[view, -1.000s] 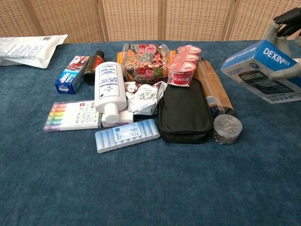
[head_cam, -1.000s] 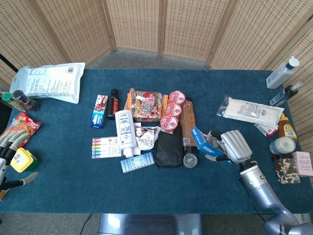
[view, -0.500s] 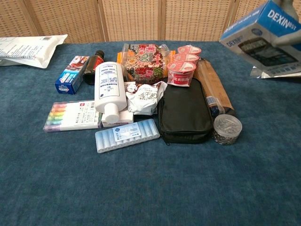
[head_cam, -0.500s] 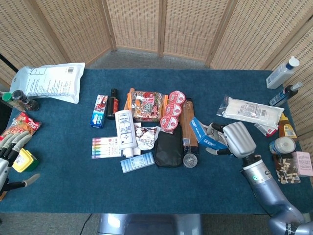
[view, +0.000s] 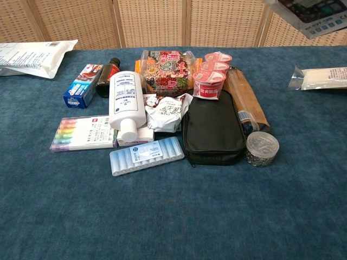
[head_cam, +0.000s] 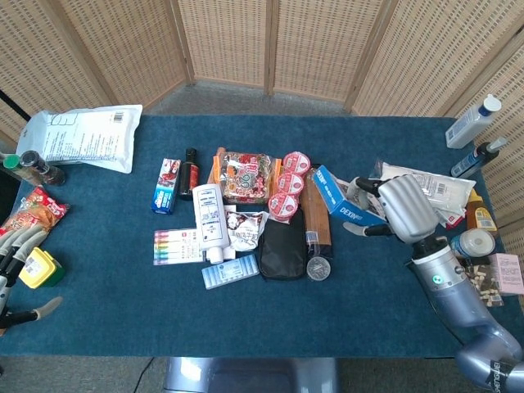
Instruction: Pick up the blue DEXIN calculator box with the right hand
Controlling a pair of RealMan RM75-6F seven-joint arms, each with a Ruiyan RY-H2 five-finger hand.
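My right hand (head_cam: 403, 209) grips the blue DEXIN calculator box (head_cam: 342, 199) and holds it in the air above the right half of the table. In the head view the box sticks out to the left of the hand, over the brown tube. The chest view catches only the box's underside (view: 314, 12) at the top right edge; the hand itself is out of that frame. My left hand (head_cam: 15, 266) hangs at the far left edge beside a yellow tub (head_cam: 40, 268), fingers apart and holding nothing.
A cluster lies mid-table: white bottle (head_cam: 209, 219), black pouch (head_cam: 282, 246), red cups (head_cam: 288, 195), brown tube (head_cam: 318, 214), clear round tub (head_cam: 318, 268), marker set (head_cam: 175, 246). A wipes pack (head_cam: 422, 186), bottles and jars crowd the right edge. A white bag (head_cam: 82, 137) lies far left.
My right hand has risen with the calculator box, lifting it from well above the table to higher still. In the chest view the box climbed almost out of frame.
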